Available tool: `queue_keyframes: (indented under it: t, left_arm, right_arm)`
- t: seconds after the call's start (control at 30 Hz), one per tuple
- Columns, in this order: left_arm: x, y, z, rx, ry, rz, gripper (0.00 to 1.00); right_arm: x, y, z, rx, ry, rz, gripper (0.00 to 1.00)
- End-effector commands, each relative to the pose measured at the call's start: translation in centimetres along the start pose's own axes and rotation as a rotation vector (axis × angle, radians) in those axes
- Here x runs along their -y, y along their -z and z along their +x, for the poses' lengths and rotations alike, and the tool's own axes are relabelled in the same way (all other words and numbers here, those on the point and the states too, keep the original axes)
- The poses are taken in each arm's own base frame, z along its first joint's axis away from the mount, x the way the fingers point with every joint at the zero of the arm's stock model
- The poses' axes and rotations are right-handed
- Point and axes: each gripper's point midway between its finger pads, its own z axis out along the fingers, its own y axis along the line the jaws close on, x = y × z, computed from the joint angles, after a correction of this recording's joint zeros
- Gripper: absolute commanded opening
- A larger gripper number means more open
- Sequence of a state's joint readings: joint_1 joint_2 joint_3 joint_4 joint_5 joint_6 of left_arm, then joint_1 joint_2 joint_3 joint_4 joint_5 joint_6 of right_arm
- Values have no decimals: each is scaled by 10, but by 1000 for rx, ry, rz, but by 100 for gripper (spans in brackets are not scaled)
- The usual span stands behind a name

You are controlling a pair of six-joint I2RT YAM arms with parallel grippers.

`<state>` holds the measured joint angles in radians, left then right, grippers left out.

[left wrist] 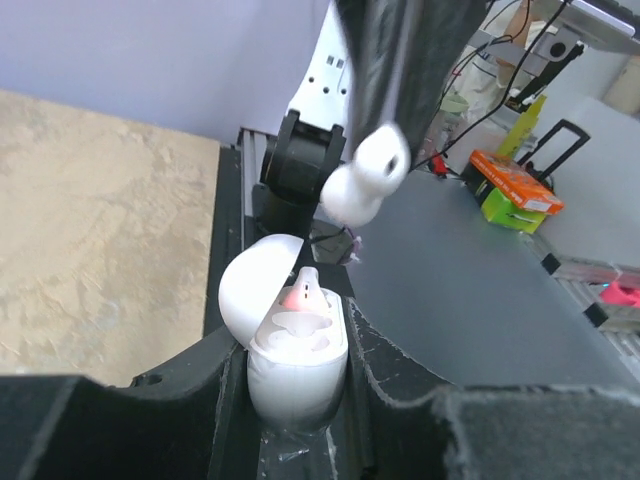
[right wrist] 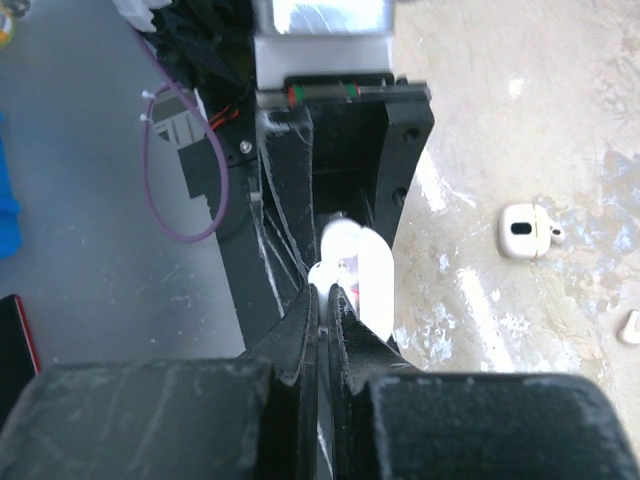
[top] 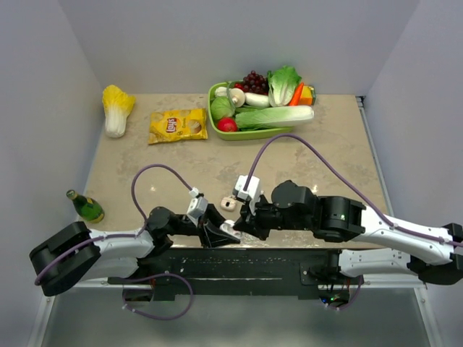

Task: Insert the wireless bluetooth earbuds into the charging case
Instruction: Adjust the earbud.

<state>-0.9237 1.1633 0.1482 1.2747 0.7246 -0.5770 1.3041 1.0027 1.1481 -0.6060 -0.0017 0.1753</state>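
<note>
Item 1. Left claw (top: 219,233): pressed shut on the charging case (left wrist: 297,385), one finger against each side of its lower half. The case stood upright between the fingers, with its lid (left wrist: 258,290) swung open and leaning off to one side.

Item 2. First earbud (left wrist: 301,294): seated in a well of the case inside the left claw's grip. Its top stood above the rim and showed a pink spot.

Item 3. Right claw (right wrist: 327,300): fingers pressed together, pinching the second earbud (left wrist: 365,178) at their tips. This bud hung just above the open case, slightly to one side and not touching it.

Item 4. Small white object (right wrist: 526,230) with a dark oval slot: lying on the desk (top: 325,144) just beyond the two claws. What it was could not be told.

Item 5. Green tray (top: 249,134) of vegetables: far beyond both claws.
</note>
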Motion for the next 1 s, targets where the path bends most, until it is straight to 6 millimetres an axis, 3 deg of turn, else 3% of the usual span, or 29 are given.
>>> queue_keyframes:
  t: [0.0,0.17,0.57,0.97]
  left_arm:
    - [57,6,-89,339,-506,190,0]
    - [57,6,-92,344,-539,181,0]
    - [40,-4,-83,271,-505,118,0]
    - [32,-11,-76,236,-467,103,0]
  right_arm:
    - [-8,1,8,-70,6,-38,0]
    - [-10,-7,15,-105,7,-54,0]
    - [-15,-8,4,-84,24,-79,0]
    - [-12,-18,9,-123,48,-68,0]
